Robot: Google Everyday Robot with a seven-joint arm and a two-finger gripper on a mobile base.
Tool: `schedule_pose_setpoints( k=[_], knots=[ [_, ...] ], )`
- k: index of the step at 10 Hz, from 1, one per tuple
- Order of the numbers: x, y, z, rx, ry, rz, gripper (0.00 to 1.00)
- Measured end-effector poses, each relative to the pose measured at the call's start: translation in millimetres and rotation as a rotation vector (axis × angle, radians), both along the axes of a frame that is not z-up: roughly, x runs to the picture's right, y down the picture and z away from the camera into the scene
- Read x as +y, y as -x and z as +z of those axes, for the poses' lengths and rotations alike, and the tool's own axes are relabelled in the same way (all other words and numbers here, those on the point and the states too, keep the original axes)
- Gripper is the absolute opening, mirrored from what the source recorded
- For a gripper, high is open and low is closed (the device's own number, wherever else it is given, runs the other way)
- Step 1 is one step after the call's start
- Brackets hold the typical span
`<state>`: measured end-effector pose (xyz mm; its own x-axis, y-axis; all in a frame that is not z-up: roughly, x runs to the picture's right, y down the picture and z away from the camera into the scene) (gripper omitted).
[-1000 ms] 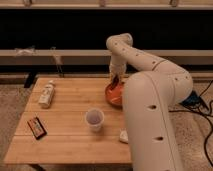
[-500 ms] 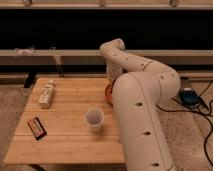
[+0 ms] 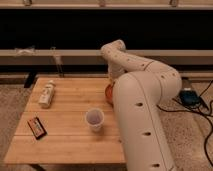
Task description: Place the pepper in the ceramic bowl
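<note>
The ceramic bowl (image 3: pixel 107 93) shows only as an orange-red sliver at the table's right edge. My white arm covers the rest of it. My gripper (image 3: pixel 112 83) hangs from the bent arm right above the bowl and is largely hidden by the arm's own links. The pepper is hidden; it is not in the gripper, which is open, but I cannot tell whether it is in the bowl.
A small white cup (image 3: pixel 94 119) stands at the middle front of the wooden table (image 3: pixel 65 145). A black-and-red packet (image 3: pixel 36 127) lies at the front left. A white bottle (image 3: pixel 47 93) lies at the back left. Cables and a blue box (image 3: pixel 189 95) lie on the floor at the right.
My arm has swung left and nearer the camera. It now covers most of the bowl, which showed more fully a second ago. The cup, packet and bottle have not moved.
</note>
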<state>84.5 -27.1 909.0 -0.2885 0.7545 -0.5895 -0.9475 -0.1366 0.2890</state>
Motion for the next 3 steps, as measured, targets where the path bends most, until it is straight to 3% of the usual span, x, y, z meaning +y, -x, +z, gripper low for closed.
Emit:
schedule_pose_setpoints(
  k=[3],
  knots=[
    [0.4, 1.0, 1.1, -0.004, -0.001, -0.002, 0.8]
  ],
)
